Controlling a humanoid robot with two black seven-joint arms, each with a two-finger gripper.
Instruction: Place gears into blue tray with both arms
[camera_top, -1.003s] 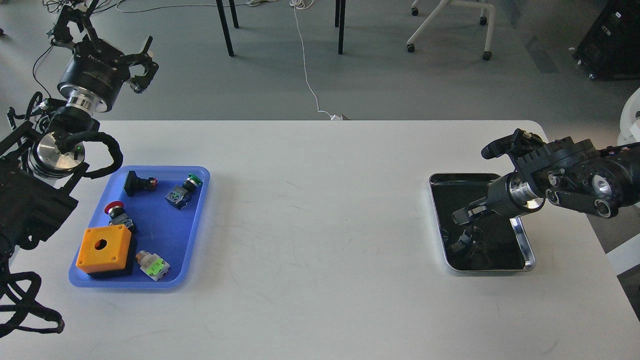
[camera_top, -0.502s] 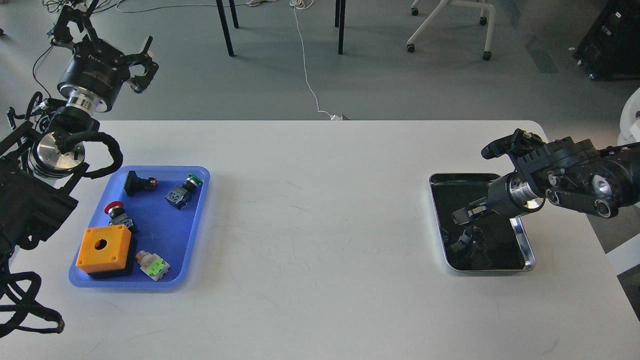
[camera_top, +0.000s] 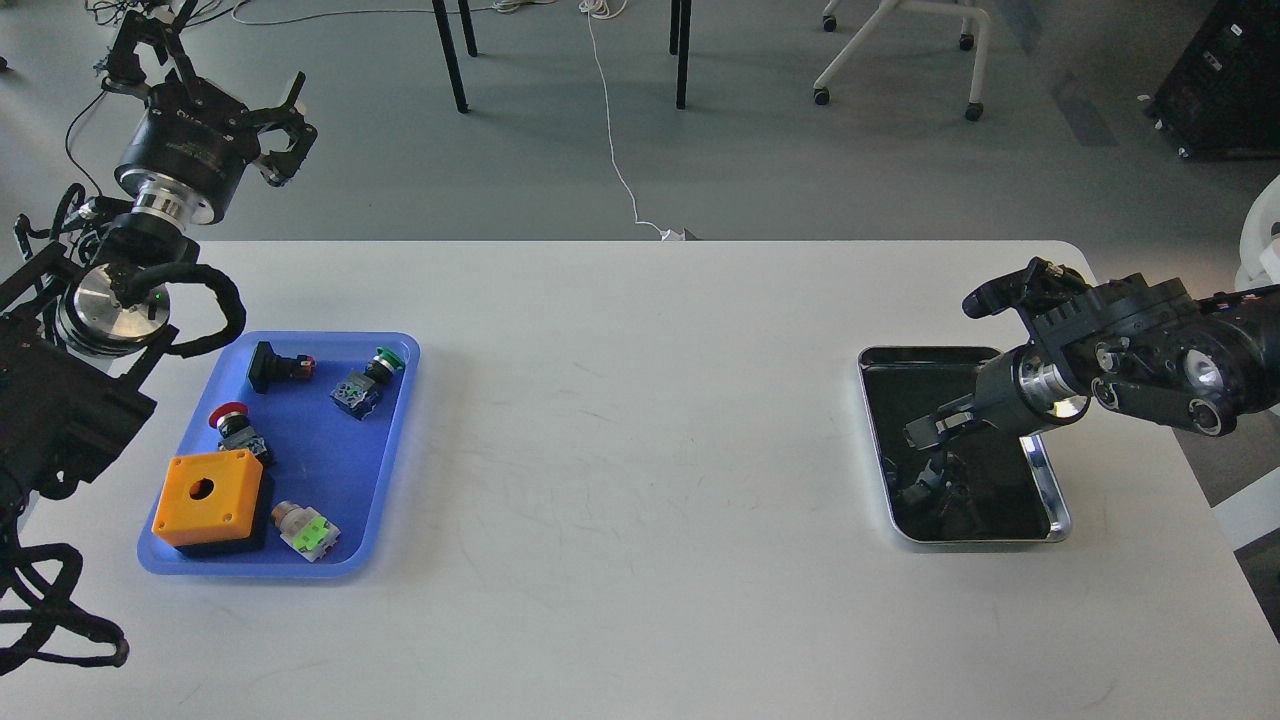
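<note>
The blue tray (camera_top: 395, 450) lies at the table's left and holds several push-button switches and an orange box (camera_top: 208, 498). My left gripper (camera_top: 215, 85) is raised beyond the table's far-left corner, well behind the tray, with its fingers spread open and nothing in them. My right gripper (camera_top: 930, 430) hangs low over the silver tray (camera_top: 1055, 505) at the right, pointing left. It is small and dark against the dark tray bottom, so its finger gap does not show. The gears are not visible; only the gripper's reflection shows in the silver tray.
A red-capped switch (camera_top: 232, 420), a green-capped switch (camera_top: 365, 380), a black switch (camera_top: 275, 365) and a light green one (camera_top: 308, 530) lie in the blue tray. Beyond the white table (camera_top: 640, 450) are chair legs and a cable on the floor.
</note>
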